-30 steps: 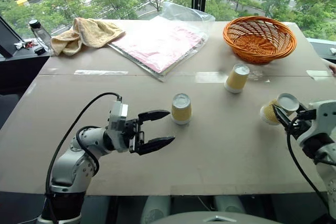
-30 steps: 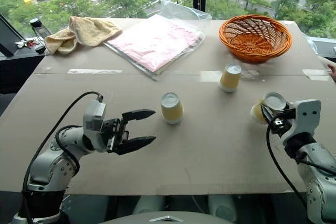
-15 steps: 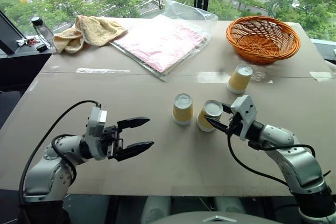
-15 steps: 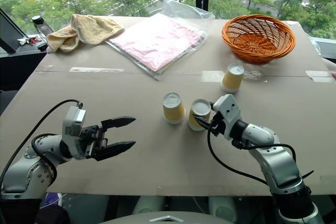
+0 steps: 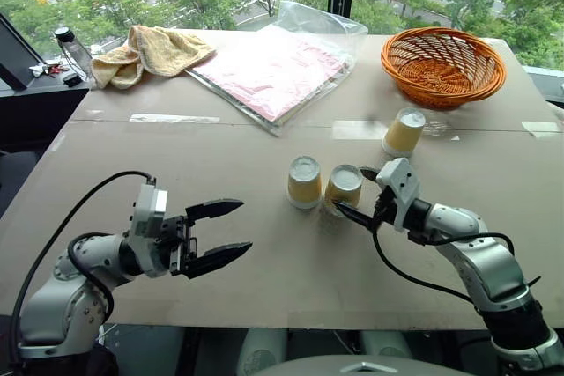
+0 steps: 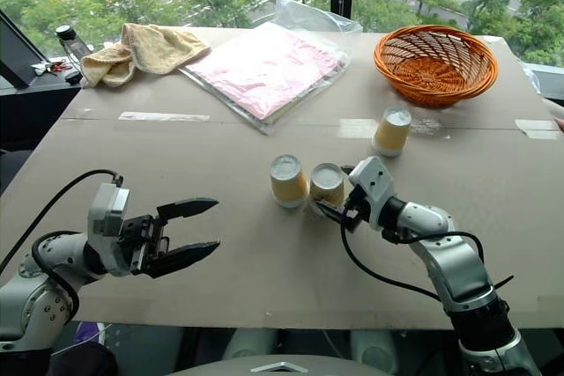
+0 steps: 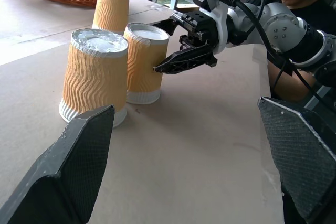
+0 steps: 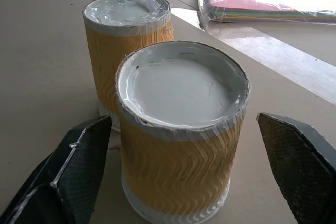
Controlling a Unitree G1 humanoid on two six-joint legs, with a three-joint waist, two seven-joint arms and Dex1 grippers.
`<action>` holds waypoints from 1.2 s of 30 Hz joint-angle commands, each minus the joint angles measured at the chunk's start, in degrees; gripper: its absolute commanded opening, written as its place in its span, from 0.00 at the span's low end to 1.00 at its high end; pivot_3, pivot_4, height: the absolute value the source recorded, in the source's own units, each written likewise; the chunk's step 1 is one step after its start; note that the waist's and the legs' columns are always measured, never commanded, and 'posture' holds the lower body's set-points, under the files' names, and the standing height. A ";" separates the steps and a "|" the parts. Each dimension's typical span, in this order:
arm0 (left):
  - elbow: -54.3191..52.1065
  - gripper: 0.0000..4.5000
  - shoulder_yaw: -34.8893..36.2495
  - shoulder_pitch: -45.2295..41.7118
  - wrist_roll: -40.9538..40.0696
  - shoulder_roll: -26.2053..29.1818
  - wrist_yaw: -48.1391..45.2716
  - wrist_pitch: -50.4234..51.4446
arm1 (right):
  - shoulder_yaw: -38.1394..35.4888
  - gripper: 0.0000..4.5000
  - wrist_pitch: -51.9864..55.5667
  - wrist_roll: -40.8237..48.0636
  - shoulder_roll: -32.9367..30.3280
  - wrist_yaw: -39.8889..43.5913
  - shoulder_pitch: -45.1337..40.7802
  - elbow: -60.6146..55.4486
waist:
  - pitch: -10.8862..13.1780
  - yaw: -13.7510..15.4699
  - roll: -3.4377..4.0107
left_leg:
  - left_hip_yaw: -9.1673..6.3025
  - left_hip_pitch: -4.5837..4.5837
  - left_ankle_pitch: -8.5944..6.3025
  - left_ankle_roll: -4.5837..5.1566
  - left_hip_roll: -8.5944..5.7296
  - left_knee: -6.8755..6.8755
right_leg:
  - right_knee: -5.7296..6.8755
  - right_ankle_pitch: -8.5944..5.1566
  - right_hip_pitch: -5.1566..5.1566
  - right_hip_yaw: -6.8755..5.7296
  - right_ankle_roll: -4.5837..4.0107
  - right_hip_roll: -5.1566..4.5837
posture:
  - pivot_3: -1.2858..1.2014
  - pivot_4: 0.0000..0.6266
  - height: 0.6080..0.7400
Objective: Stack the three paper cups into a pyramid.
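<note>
Now the second cup [image 5: 344, 189] stands upside down on the tabletop [image 5: 264, 261], just right of the first cup [image 5: 304, 181], nearly touching it. A second ago the right gripper [image 5: 363, 193] was still carrying it in from the right; its fingers have since spread and stand either side of the cup without pinching it. So the base row looks done. The third cup [image 5: 403, 132] waits farther off, near the basket [image 5: 443, 66]. The left gripper [image 5: 216, 233] hangs spread and empty, near left.

Two upturned paper cups [image 6: 307, 182] side by side, right gripper [image 6: 333, 191] fingers spread beside one, third cup [image 6: 390, 131] near basket [image 6: 435, 63]
</note>
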 commanded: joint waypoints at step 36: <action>-6.02 1.00 4.62 -0.09 -5.93 -4.94 10.27 0.00 | -17.30 0.50 -0.85 4.29 -0.38 -4.37 -26.46 24.48 | 0.21 -0.32 0.23 | 0.15 -0.06 0.01 0.01 -0.01 -0.11 | 0.04 0.15 -0.17 0.13 0.19 0.03 | 0.52 0.24 1.00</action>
